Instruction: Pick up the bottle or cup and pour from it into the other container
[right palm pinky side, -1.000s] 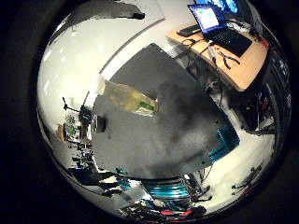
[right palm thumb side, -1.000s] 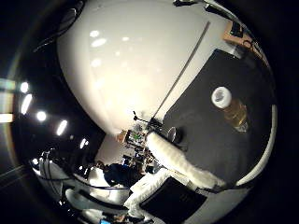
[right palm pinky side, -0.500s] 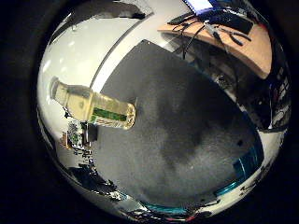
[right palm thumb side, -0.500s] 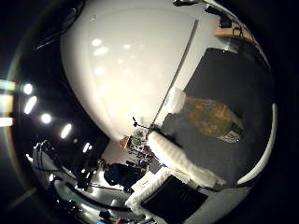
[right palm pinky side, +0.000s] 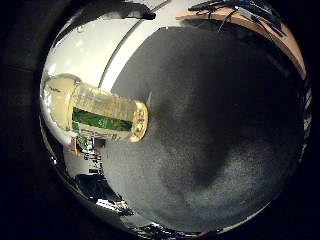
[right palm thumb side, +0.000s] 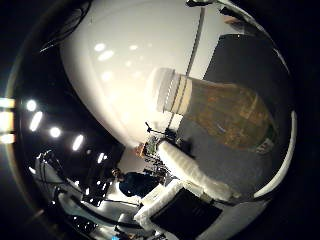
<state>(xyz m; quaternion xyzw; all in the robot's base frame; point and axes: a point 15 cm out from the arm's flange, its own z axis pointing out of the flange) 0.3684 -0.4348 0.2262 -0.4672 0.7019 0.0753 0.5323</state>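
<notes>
Robot hand's palm close beside bottle (right palm pinky side: 100, 115); fingers prob. unseen.

The robot hand (right palm thumb side: 192, 172) shows in the thumb side view, as a white, rounded, slightly rough-textured bar ending in a blunt tip. Toward its base it meets a blocky white part edged against a black panel. No screws or markings can be made out on these parts.
</notes>
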